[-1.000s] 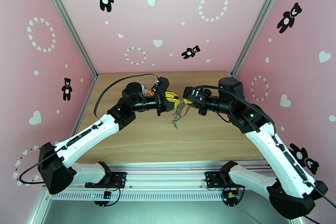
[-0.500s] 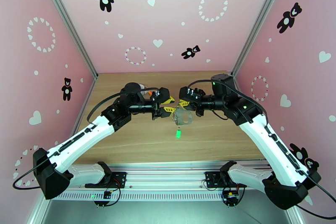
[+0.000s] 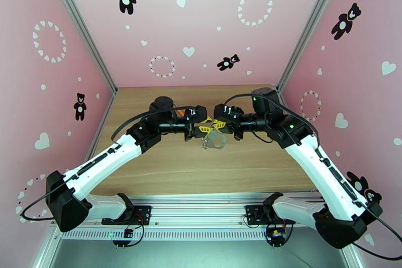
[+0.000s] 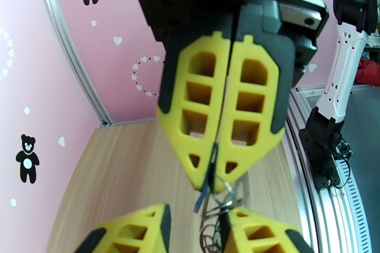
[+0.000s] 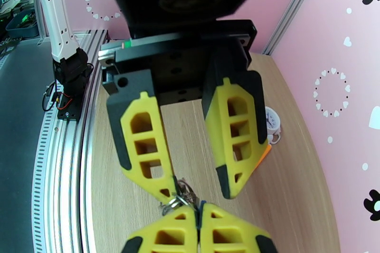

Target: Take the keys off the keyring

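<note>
- L gripper (image 4: 212, 178): fingers pressed tight together, no gap down their length. A thin dark strip is nipped at the tips, w/ a blue tag (image 4: 200, 199) poking out just below.
- On my R wrist cam the same blue sliver sits in the seam betw the two L tips.
- R gripper (image 5: 199, 193): fingers spread, clear gap betw them, nothing clamped across it.
- Metal rings (image 5: 179, 198) bunch up right at the L tips, touching the tip of the R finger on that pic's left side. The other R finger stands apart from them.
- On my L wrist cam the rings + thin wire loops hang just under the L tips, against the inner edge of the right-hand R finger. The left-hand R finger is apart.
- Keyring (image 3: 216, 139) overall: small pale-grey bundle hanging just below where both grippers meet nose to nose, over mid table (image 3: 166, 163), off the wood as far as I can tell.
- The keys' metal is too small and blurred for me to tell from the rings.
- Further out: white disc (image 5: 272, 120) w/ an orange stick (image 5: 262, 155) touching it, lying on the wood beyond the L gripper, near the pink wall.
</note>
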Controlling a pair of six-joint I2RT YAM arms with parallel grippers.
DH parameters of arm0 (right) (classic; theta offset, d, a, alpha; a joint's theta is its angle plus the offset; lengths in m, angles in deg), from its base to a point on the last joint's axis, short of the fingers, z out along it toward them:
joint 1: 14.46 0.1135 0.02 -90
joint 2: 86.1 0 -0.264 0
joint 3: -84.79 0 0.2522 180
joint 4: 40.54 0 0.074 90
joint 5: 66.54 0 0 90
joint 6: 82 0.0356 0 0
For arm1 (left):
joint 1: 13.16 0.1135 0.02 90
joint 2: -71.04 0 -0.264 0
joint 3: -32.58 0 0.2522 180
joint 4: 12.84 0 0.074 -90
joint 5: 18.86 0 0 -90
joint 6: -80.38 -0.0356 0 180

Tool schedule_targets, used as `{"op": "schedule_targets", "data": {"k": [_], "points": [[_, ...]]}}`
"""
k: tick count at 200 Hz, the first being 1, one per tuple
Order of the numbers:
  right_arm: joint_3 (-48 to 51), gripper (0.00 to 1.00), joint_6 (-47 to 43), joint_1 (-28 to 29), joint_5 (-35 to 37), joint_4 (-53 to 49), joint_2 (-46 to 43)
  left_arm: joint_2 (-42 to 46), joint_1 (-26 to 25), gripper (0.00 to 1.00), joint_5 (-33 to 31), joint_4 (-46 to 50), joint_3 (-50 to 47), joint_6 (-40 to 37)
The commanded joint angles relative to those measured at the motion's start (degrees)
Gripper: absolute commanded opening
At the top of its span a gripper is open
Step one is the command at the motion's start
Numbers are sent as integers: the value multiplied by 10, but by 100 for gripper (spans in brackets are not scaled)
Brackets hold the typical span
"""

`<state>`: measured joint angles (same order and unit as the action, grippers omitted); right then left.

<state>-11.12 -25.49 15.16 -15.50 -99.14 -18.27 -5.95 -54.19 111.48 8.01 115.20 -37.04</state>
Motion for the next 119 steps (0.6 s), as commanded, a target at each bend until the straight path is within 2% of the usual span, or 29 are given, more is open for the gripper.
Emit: {"op": "schedule_targets", "data": {"k": [1,25,82,119], "points": [[-16,0,4,3,-14,13,0,-7,-2,30,14,1,17,3],[-10,0,4,3,-2,17,-4,-1,-2,25,-1,-10,9,10],[12,0,8,3,39,39,-33,11,5,4,-12,-5,3,15],[28,0,6,3,62,50,-58,21,17,0,-6,-27,-5,52]]}}
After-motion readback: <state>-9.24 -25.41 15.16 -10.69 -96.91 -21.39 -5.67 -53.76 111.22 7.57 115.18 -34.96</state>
